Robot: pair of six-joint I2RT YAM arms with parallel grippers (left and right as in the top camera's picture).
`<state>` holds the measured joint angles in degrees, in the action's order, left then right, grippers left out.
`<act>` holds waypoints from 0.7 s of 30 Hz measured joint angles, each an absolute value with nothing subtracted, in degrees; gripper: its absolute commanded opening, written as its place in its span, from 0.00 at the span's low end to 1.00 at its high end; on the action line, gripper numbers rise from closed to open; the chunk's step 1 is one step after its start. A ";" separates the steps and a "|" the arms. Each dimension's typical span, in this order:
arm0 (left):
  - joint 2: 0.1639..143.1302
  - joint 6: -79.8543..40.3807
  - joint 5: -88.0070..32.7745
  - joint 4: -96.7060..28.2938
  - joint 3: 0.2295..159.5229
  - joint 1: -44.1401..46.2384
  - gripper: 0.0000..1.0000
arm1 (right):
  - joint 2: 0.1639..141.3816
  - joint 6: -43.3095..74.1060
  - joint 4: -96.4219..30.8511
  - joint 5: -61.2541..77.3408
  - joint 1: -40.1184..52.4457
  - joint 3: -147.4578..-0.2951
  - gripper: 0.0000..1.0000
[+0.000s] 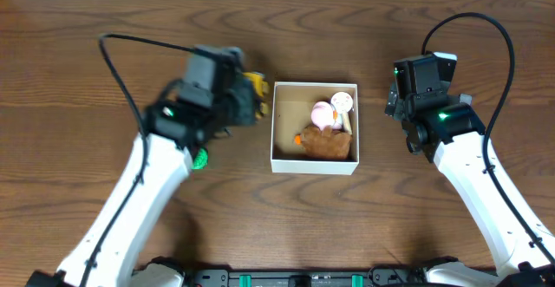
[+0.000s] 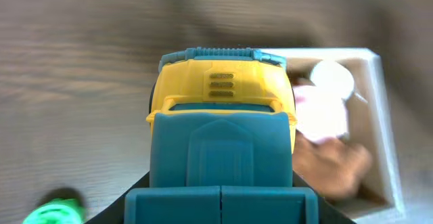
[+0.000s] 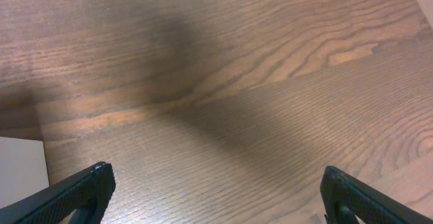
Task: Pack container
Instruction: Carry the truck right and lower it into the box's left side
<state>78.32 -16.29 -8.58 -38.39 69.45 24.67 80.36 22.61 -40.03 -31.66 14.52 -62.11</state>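
Note:
The container [image 1: 286,122] is a square white box with a tan inside at the table's middle; it also shows in the left wrist view [image 2: 382,136]. It holds a brown plush [image 1: 328,143], a pink toy [image 1: 322,114] and a white round piece [image 1: 342,102]. My left gripper [image 1: 245,96] is shut on a yellow and teal toy truck [image 2: 220,116], held just left of the container's left wall. My right gripper [image 3: 216,190] is open and empty over bare wood right of the container, whose corner shows in the right wrist view [image 3: 20,173].
A small green toy [image 1: 201,159] lies on the table left of the container, beside my left arm; it shows blurred in the left wrist view [image 2: 51,214]. The table is dark wood.

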 measured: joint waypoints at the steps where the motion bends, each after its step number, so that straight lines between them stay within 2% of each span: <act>1: 77.84 -16.27 -7.53 -38.33 69.45 27.44 0.44 | 80.36 22.59 -40.03 -31.66 14.52 -62.11 0.99; 6: 78.39 -16.93 -1.19 -37.67 69.45 39.09 0.44 | 80.36 22.59 -40.03 -31.68 14.52 -62.11 0.99; 10: 80.79 -19.27 4.51 -36.77 69.45 45.04 0.44 | 80.36 22.61 -40.03 -31.68 14.52 -62.11 0.99; 21: 91.88 -24.34 11.16 -34.57 69.45 46.57 0.44 | 80.36 22.59 -40.03 -31.68 14.52 -62.11 0.99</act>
<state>91.88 -24.34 11.16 -34.57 69.45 46.57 80.36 22.59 -40.03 -31.68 14.52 -62.11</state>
